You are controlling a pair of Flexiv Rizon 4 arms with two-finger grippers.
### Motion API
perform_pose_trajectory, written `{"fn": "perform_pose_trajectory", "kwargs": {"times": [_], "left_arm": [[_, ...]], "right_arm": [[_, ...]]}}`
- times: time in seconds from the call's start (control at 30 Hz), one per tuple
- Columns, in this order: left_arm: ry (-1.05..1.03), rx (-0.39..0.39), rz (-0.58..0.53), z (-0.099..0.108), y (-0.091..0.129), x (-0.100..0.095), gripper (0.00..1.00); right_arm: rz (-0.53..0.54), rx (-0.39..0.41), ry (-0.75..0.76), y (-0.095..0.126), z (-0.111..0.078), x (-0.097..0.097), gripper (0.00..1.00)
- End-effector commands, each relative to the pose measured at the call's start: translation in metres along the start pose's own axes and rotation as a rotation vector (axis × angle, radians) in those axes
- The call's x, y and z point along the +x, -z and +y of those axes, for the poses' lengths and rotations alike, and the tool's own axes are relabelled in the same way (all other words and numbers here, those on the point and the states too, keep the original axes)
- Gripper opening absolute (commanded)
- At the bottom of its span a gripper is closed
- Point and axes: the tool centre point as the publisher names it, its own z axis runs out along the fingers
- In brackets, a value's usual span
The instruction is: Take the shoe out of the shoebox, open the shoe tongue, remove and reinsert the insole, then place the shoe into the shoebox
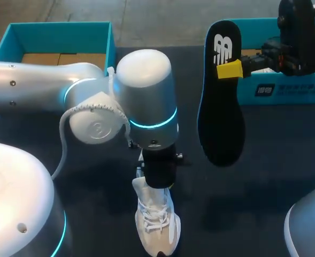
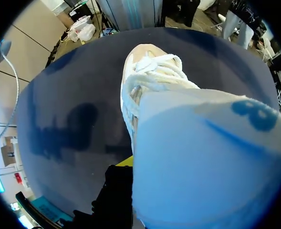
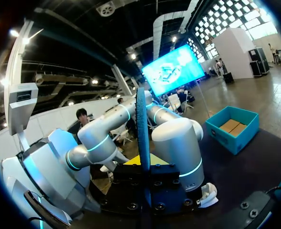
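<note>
The insole [image 1: 221, 112] being held over the tabletop [image 1: 253, 182]
It is being pinched by the right pincer [image 1: 229, 69]; the shoe [image 1: 157, 227] is lying on the tabletop gripped by the left pincer [image 1: 156, 182].

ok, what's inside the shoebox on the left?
Brown cardboard panels on the floor of the shoebox, nothing else visible. Its near part is covered by the left arm in the head view, so that strip cannot be checked. The shoe is out on the table.
</note>
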Motion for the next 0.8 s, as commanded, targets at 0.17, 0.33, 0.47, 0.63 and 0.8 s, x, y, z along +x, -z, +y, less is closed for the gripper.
{"fn": "perform_pose_trajectory", "kwargs": {"times": [0.17, 0.33, 0.47, 0.63, 0.8], "left_arm": [[-0.016, 0.002, -0.024, -0.001, -0.002, 0.001, 0.0], [-0.036, -0.004, -0.037, -0.002, -0.002, -0.001, 0.0], [-0.034, -0.005, -0.042, -0.002, -0.002, -0.001, 0.0], [-0.031, -0.009, -0.063, -0.002, -0.003, -0.002, 0.33], [-0.025, -0.022, -0.11, 0.001, 0.01, -0.001, 0.72]], "right_arm": [[0.001, 0.003, -0.002, -0.002, 0.001, -0.002, 0.0], [0.001, 0.003, -0.002, -0.002, 0.001, -0.002, 0.0], [0.001, 0.003, -0.002, -0.002, 0.001, -0.002, 0.0], [0.001, 0.003, -0.002, -0.002, 0.001, -0.002, 0.0], [0.001, 0.003, -0.002, -0.002, 0.001, -0.002, 0.0]]}}
